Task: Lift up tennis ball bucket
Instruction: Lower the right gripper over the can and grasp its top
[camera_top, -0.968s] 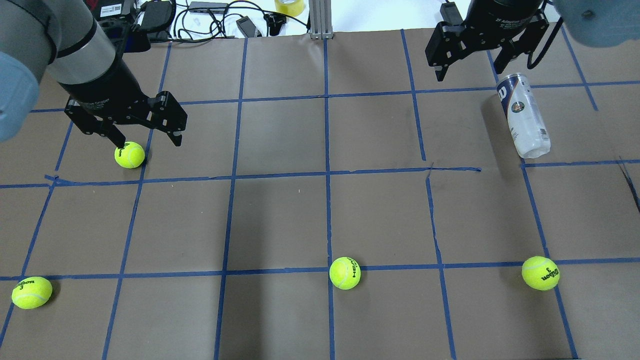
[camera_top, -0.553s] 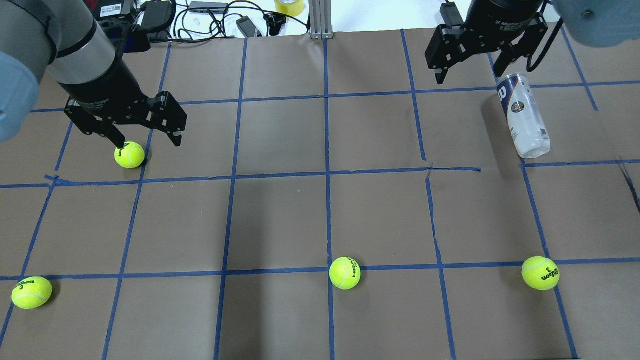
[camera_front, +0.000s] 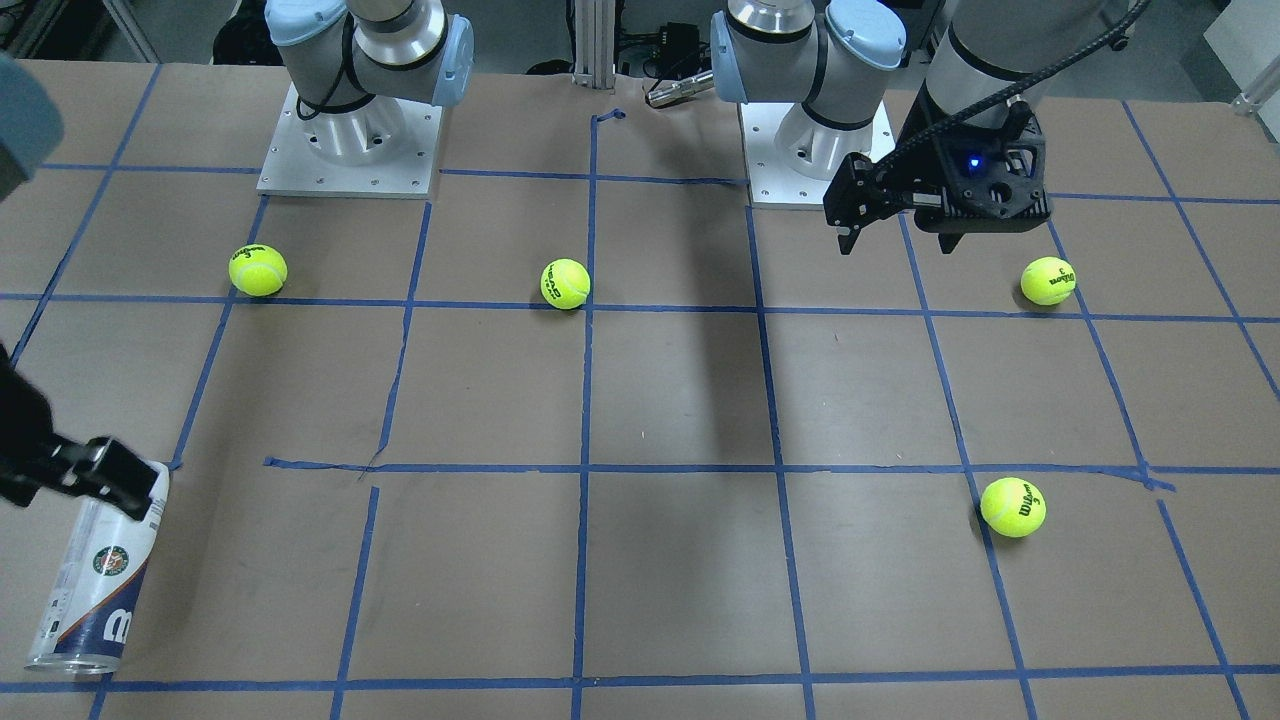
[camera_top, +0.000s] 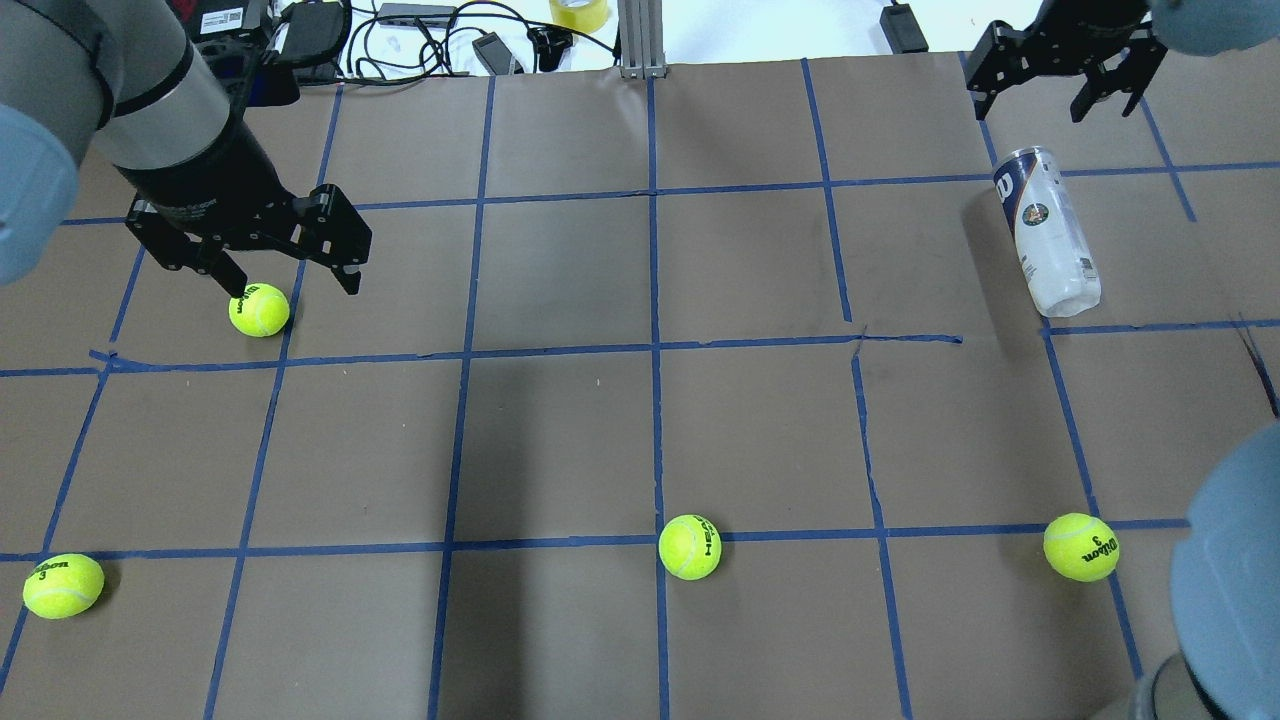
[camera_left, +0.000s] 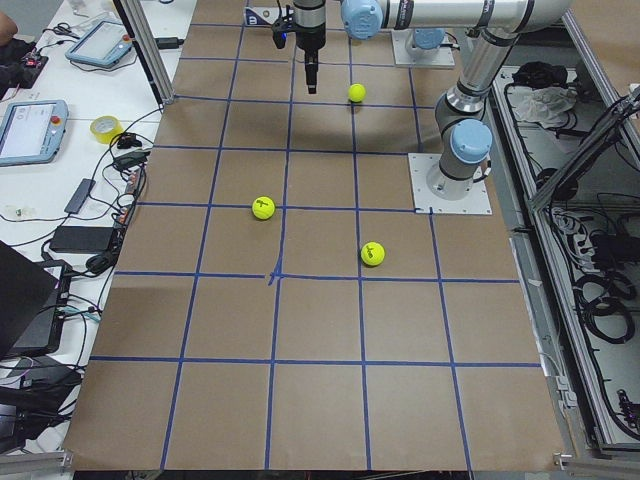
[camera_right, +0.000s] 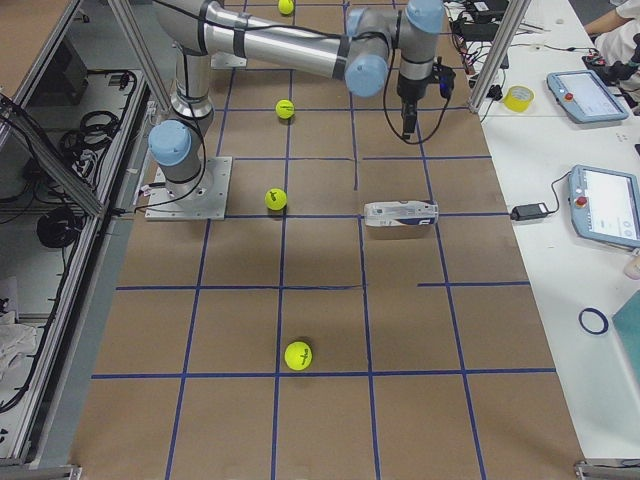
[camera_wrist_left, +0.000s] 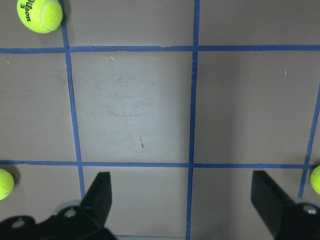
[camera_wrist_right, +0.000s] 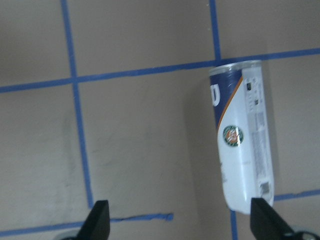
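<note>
The tennis ball bucket (camera_top: 1045, 230) is seen lying on its side on the brown bench (camera_top: 560, 270), in the far right part of the overhead view, beside a blue tape line (camera_top: 1010, 215). Its navy-banded end is turned away from the robot and its clear end is turned toward the robot. A round emblem and small print are shown on its white label in the right wrist view (camera_wrist_right: 245, 145). No ball can be made out inside it.

The right end effector (camera_top: 1035, 95) is held in the air above the bench with its fingers spread wide; nothing is gripped between them and the bucket is not touched. In the right wrist view, the bucket is found off to the right, with its clear end near one fingertip (camera_wrist_right: 265, 220).

The left end effector (camera_top: 295, 280) is likewise spread and empty, and is held over the left side of the bench. One tennis ball (camera_top: 259, 309) is seen just below one of its fingertips in the overhead view. Three more tennis balls (camera_top: 63, 585) (camera_top: 690, 546) (camera_top: 1081, 546) are spaced along the near row, well apart from the bucket.
</note>
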